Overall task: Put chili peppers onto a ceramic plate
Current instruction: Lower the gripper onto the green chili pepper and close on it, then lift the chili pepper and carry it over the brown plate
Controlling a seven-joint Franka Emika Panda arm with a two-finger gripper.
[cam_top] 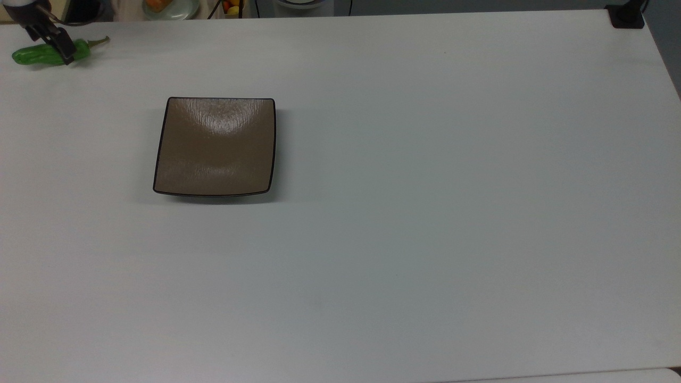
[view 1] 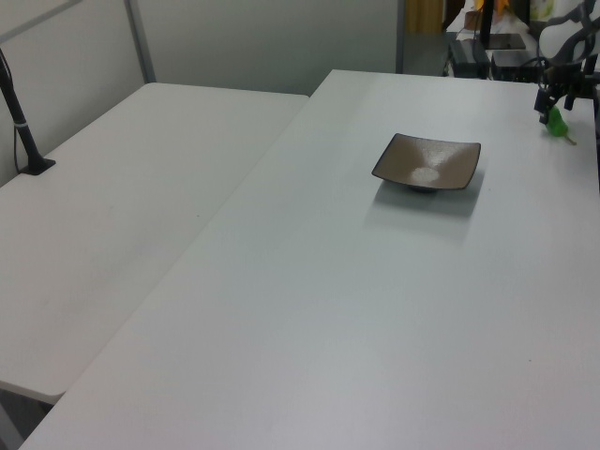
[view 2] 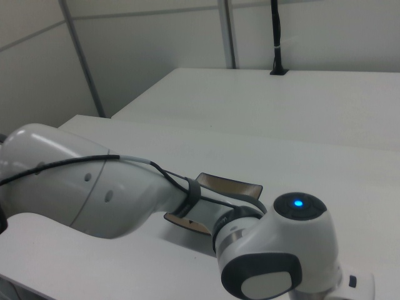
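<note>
White table (cam_top: 425,213) is filling the room's foreground, partition walls behind. Hand (cam_top: 56,45) is sitting down over the green chili pepper (cam_top: 32,55) at the top view's far left corner, fingers (cam_top: 65,49) straddling its middle; whether they are pressing it, cannot tell. Pepper is lying flat on the table, stem pointing to the top view's right. Square brown ceramic plate (cam_top: 215,146) is resting bare, well apart from it.

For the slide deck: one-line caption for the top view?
Gripper down over the green pepper at the table's corner; brown plate waits empty.
</note>
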